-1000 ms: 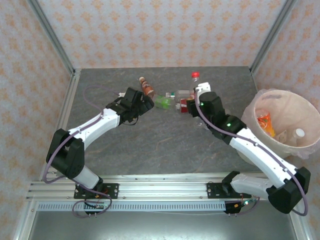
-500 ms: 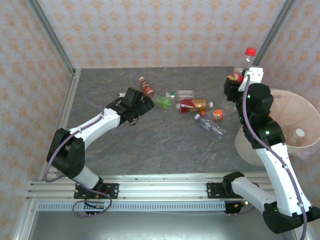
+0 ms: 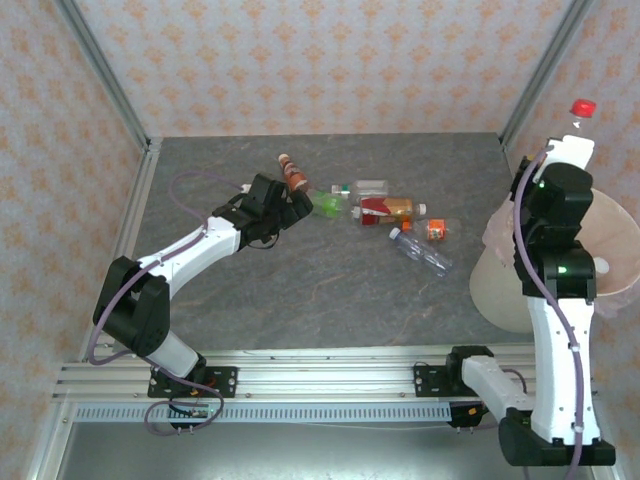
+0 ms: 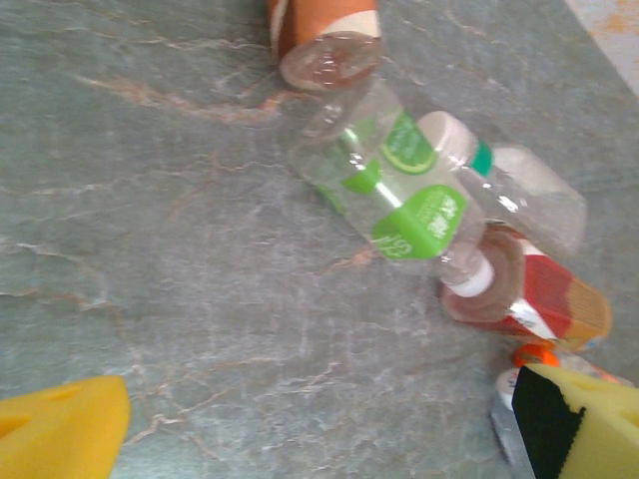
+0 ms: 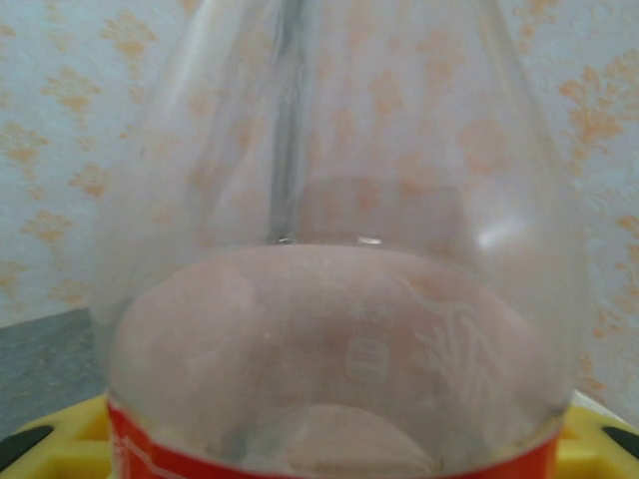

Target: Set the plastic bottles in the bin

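High over the bin (image 3: 497,285), the right end effector (image 3: 572,140) pinches a red-capped bottle (image 3: 581,108) upright, apparently positioned so that letting go would drop it inside. The left end effector (image 3: 291,205), spread wide, sits low over the worktop (image 3: 300,290) just beside the green-labelled bottle (image 4: 399,195), seemingly lined up for the next pick. One bottle is held, six appear to lie on the worktop, and there is one bin.
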